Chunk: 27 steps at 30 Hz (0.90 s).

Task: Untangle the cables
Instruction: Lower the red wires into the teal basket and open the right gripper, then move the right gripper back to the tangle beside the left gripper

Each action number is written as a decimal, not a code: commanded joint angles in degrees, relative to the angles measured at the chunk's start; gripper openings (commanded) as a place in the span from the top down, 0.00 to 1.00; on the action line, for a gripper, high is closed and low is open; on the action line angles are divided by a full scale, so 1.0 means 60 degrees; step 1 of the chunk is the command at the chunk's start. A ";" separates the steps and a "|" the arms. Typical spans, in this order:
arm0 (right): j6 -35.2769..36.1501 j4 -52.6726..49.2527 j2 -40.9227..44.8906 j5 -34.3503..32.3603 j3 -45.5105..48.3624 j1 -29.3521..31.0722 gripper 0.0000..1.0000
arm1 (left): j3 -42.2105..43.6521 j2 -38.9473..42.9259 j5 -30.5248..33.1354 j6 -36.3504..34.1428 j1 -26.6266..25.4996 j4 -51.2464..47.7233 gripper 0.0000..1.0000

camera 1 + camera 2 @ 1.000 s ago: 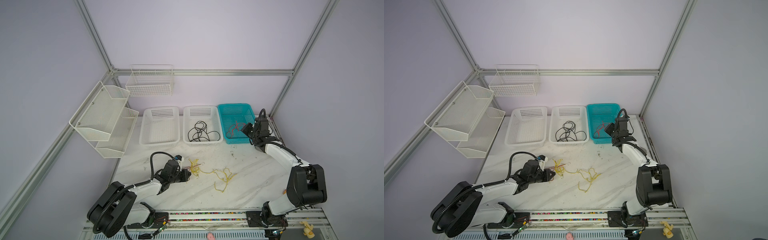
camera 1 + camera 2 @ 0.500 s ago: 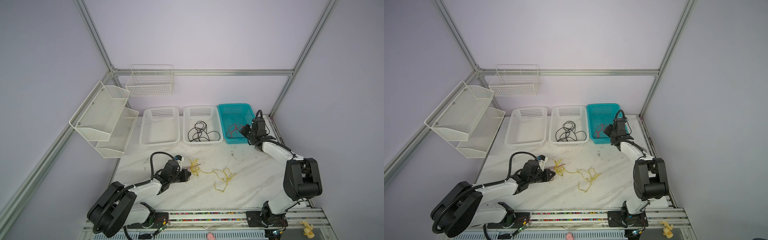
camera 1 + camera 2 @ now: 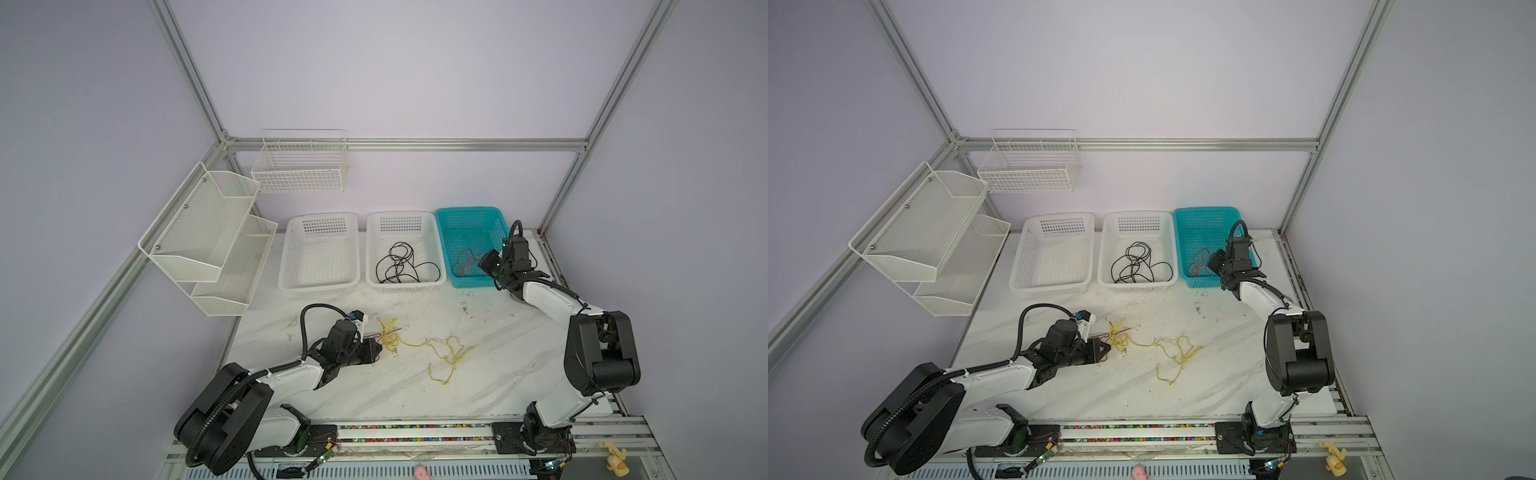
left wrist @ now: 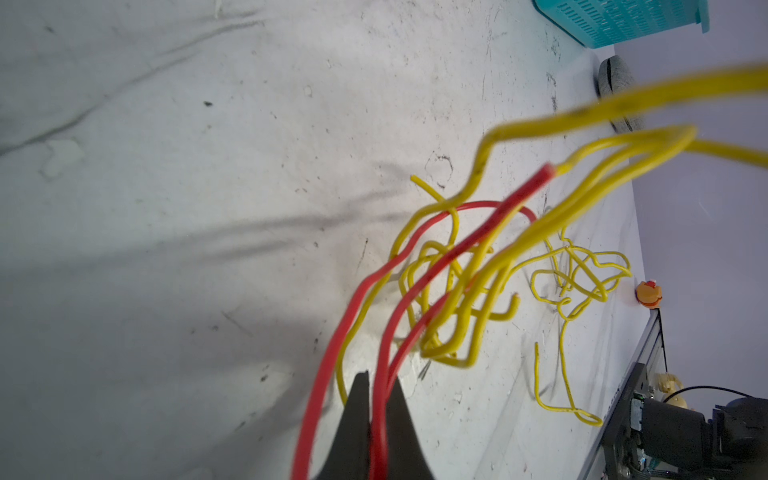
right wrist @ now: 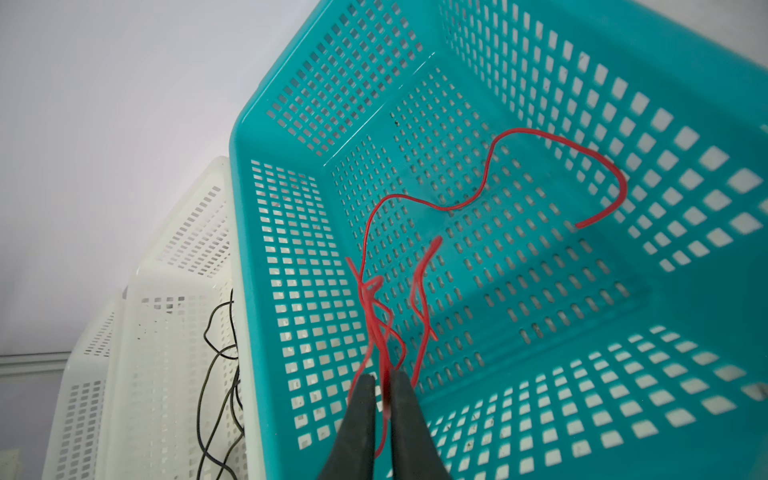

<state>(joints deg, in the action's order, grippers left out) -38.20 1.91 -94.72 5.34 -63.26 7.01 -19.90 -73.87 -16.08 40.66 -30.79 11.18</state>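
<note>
Yellow cables (image 3: 444, 349) lie tangled on the white table, and a red cable (image 4: 332, 353) is wound through the same knot (image 4: 440, 291). My left gripper (image 4: 376, 386) is shut on that red cable at the knot's left end (image 3: 376, 351). A black cable (image 3: 401, 266) lies coiled in the middle white basket. Red cables (image 5: 490, 166) lie in the teal basket (image 3: 469, 216). My right gripper (image 5: 383, 380) hangs over the teal basket's near right corner (image 3: 484, 262). Its jaws are slightly apart, and a blurred red strand runs between them.
An empty white basket (image 3: 322, 216) stands left of the one with the black cable. Wire shelves (image 3: 208, 232) and a wire rack (image 3: 299, 166) hang on the left and back walls. A rail (image 3: 415, 428) runs along the table's front edge.
My right gripper has shifted a little over the teal basket and its jaws have parted slightly around the red strand. The left arm has not moved.
</note>
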 commanded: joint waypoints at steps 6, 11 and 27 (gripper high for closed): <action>-0.0061 0.0020 0.0335 0.0287 -0.0237 -0.0055 0.73 | 0.0241 0.0223 -0.0030 -0.0204 0.0040 0.0222 0.97; 0.0311 -0.0019 0.0667 0.1571 -0.0100 -0.0044 0.71 | 0.0288 0.0551 -0.0146 -0.0102 0.0039 0.0202 0.98; 0.1886 0.1317 0.2822 0.4824 0.2418 0.2872 0.58 | 0.0230 0.1655 -0.0775 0.0378 0.0035 0.0396 1.00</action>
<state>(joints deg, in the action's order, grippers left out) -29.71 5.89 -80.77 31.24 -50.41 22.04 -19.75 -64.88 -18.96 42.28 -30.79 11.14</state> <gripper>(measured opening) 0.418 0.059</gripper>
